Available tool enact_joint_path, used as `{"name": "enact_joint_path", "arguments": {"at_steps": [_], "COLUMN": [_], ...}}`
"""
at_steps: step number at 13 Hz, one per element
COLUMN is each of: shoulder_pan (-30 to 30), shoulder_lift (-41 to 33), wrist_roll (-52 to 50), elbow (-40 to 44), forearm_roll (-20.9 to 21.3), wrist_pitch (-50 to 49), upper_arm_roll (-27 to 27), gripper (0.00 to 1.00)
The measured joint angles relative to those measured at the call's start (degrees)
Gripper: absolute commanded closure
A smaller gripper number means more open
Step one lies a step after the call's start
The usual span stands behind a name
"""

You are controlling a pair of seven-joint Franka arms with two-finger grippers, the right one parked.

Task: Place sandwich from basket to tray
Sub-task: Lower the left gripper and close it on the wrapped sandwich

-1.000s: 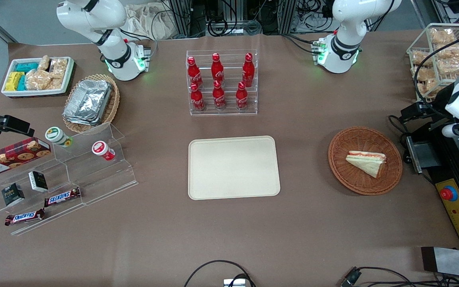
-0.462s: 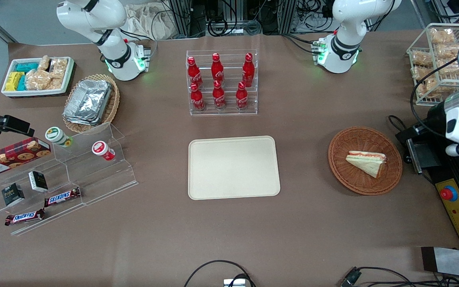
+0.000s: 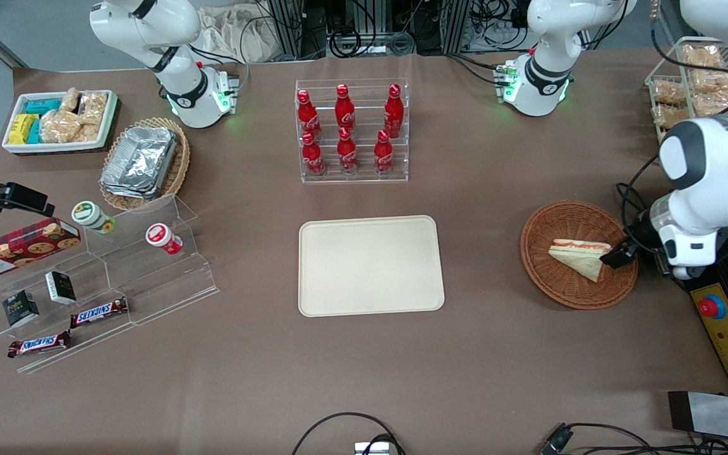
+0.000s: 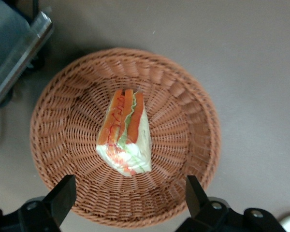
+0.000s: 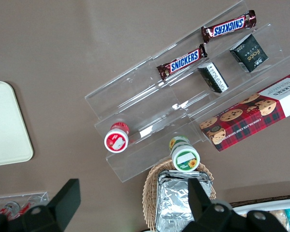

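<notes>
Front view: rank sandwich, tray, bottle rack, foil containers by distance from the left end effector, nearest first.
The end effector, fingers open, hovers at the basket's edge.
1. Sandwich, in the basket just beside it.
2. Tray, mid-table.
3. Bottle rack, farther from the camera than the tray.
4. Foil containers, toward the parked arm's end.

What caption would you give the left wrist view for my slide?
Open gripper hovers above the sandwich lying in the round wicker basket, not yet touching it.
</notes>
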Motion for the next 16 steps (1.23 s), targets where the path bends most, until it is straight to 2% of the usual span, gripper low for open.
{"name": "enact_joint_path", "arguments": {"at_steps": [3,11,12,13,14,16], "shoulder_pan": [0.0,0.0,0.0,0.0,0.0,0.0], "shoulder_lift": [3.7,8.0,8.6,9.1,9.6,10.1], "wrist_roll": [-1.1,-3.1,-3.1,-3.1,-3.3,-3.7], "elbow": [-0.3,-0.4,-0.4,-0.4,-0.4,-0.4], "forearm_roll": [0.0,0.0,0.1,0.7,1.7,2.6], "wrist_pitch": [2.8,5.5,5.7,5.8,5.9,6.1], "upper_arm_roll": [0.0,0.5,0.5,0.5,0.5,0.5], "gripper": [0.00,0.02,0.30,0.75,1.00,1.00]}}
